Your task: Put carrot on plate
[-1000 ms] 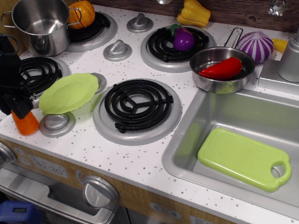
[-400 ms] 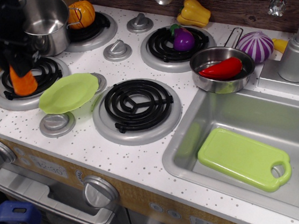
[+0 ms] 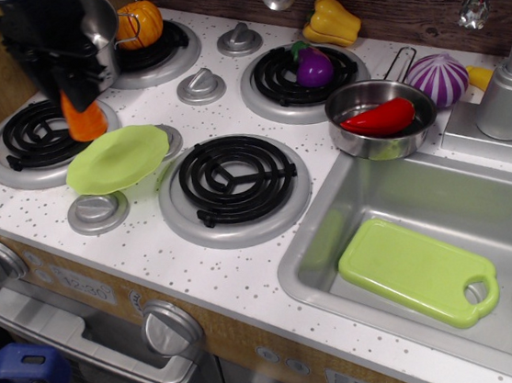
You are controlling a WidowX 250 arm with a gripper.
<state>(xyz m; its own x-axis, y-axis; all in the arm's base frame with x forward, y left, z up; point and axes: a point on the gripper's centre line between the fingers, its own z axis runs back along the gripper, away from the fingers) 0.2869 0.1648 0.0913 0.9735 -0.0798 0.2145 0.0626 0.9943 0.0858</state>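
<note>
My black gripper (image 3: 76,94) is shut on the orange cone-shaped carrot (image 3: 85,118) and holds it in the air, point up, just above the far left rim of the plate. The light lime-green round plate (image 3: 118,158) rests tilted on the counter between the left burner and the front middle burner. The gripper's body hides part of the steel pot behind it.
A steel pot (image 3: 100,24) and an orange pumpkin toy (image 3: 141,22) stand at the back left. A purple eggplant (image 3: 314,66), yellow pepper (image 3: 333,20) and pan with red pepper (image 3: 379,118) are further right. A lime-green cutting board (image 3: 418,271) lies in the sink.
The gripper has lifted the carrot off the counter's left edge and carried it up and to the right, from beside the front knob to above the plate's rim.
</note>
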